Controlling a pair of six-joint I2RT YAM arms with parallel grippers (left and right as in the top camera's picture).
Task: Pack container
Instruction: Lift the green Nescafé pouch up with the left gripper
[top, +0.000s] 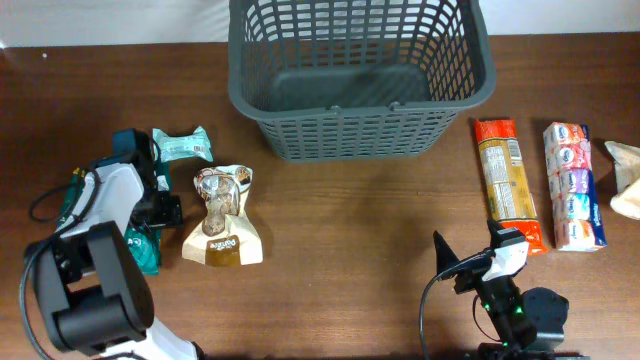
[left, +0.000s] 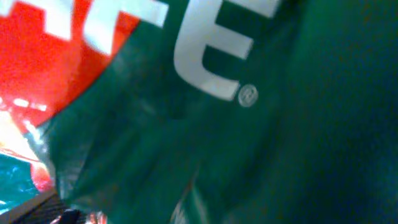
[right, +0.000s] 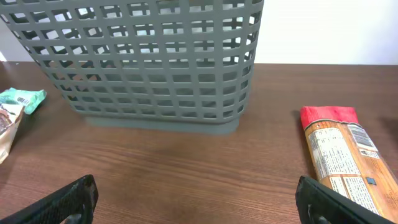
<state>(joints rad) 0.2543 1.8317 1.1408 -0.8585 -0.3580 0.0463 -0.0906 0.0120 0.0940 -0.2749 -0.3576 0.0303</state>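
A: The large dark grey lattice-sided plastic basket (top: 360, 135) is being shown upright at the far middle of the brown wooden table (top: 350, 250), mouth up, with nothing being made out inside.

B: It is being judged stiff and light, hardly fragile. The thick rim is being favoured as the place to be gripped, the slotted walls being likelier to flex.

A: The right gripper (right: 198, 208) is being held raised near the table's front edge, fingers spread wide with nothing between them, well apart from the basket.

B: The left gripper (top: 160, 212) is being held right over a dark green foil packet with white lettering (left: 280, 124). Its fingers are spread.

A: The basket's far rim is being cut off at the top, and a pale packet (top: 625, 180) is being clipped by the right edge.
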